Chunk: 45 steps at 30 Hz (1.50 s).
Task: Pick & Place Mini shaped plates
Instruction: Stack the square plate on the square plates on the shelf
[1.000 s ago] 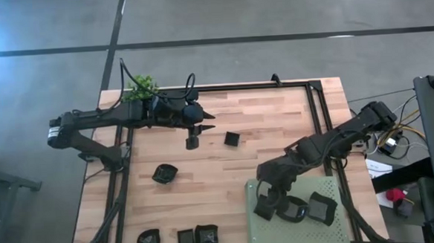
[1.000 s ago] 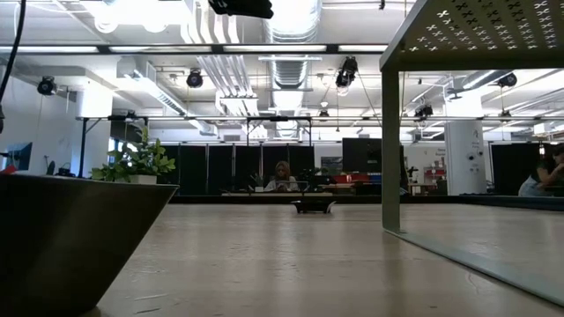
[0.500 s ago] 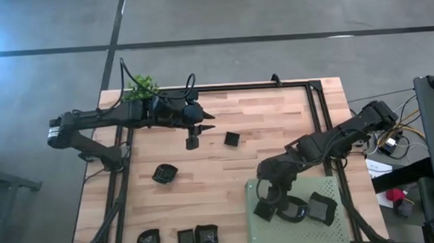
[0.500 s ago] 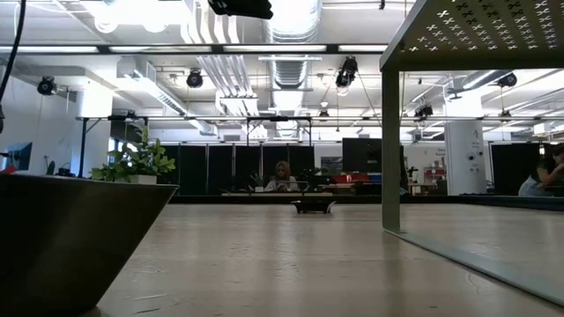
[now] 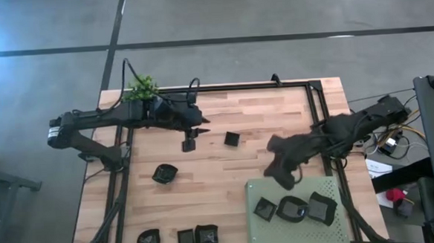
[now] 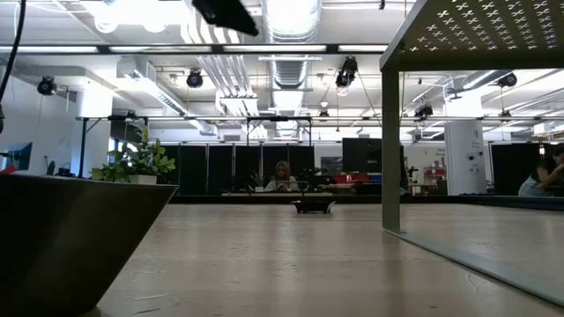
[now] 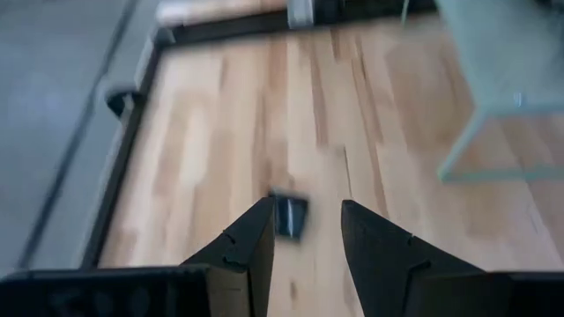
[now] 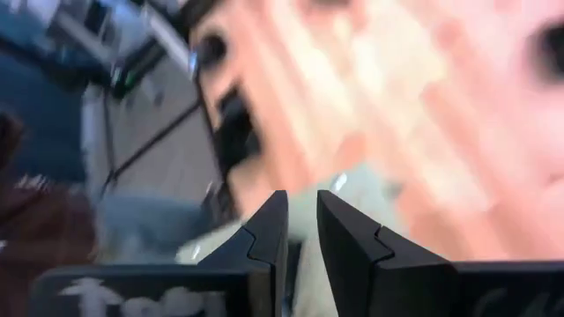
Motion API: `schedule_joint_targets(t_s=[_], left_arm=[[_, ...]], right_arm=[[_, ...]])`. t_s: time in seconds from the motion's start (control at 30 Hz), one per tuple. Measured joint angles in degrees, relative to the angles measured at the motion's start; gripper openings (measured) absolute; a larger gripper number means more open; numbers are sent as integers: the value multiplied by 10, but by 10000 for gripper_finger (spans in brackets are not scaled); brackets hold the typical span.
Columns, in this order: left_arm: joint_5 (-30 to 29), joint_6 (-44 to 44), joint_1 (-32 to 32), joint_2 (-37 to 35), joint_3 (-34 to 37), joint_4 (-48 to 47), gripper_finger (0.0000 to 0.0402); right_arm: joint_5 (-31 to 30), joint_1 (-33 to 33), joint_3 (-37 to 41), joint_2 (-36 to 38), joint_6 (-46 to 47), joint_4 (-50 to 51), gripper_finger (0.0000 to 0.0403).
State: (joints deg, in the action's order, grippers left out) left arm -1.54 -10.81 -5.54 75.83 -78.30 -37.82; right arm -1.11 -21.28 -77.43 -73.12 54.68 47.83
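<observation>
Three mini shaped plates (image 5: 265, 208), (image 5: 291, 208), (image 5: 322, 207) lie on the green mat (image 5: 305, 232) at the near right. Others rest on the wood: a small square one (image 5: 232, 138), a rounded one (image 5: 164, 173), and three by the near edge (image 5: 148, 241), (image 5: 186, 238), (image 5: 206, 236). My right gripper (image 5: 283, 181) hangs raised over the mat's far left corner, with a narrow gap and nothing between its fingers (image 8: 301, 211). My left gripper (image 5: 189, 145) hovers open left of the square plate (image 7: 289, 216), pointing toward it.
A small leafy plant (image 5: 142, 87) stands at the far left corner. A black frame (image 5: 317, 109) runs along the table's edges. In the low view the mat stands on a raised perforated stand (image 6: 390, 150), and a dark plate (image 6: 70, 238) looms close on the left.
My right gripper has risen off the mat and drawn back toward the far right, leaving the square plate lying on the mat's left end. My left gripper has tipped slightly further down while staying in place.
</observation>
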Motion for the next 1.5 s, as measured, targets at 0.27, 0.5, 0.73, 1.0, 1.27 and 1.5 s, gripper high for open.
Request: schedule_joint_targets(t_s=[0.27, 0.5, 0.73, 1.0, 1.27, 1.5], left_arm=[[0, 123, 0, 0, 7, -153, 128], [0, 213, 0, -2, 36, -188, 128], [0, 245, 0, 0, 46, -167, 128], [-11, 259, 0, 1, 46, -138, 128], [-14, 272, 0, 1, 46, -132, 128], [-14, 287, -1, 1, 46, -132, 128]], right_arm=[[-179, 11, 1, 40, -82, 0, 61], [-188, 96, 5, 53, -60, 39, 61], [-55, 219, 25, 16, -174, 30, 61], [53, 330, 26, -81, -246, -3, 61], [148, 404, 26, -178, -280, -34, 61], [147, 428, 24, -251, -285, -90, 61]])
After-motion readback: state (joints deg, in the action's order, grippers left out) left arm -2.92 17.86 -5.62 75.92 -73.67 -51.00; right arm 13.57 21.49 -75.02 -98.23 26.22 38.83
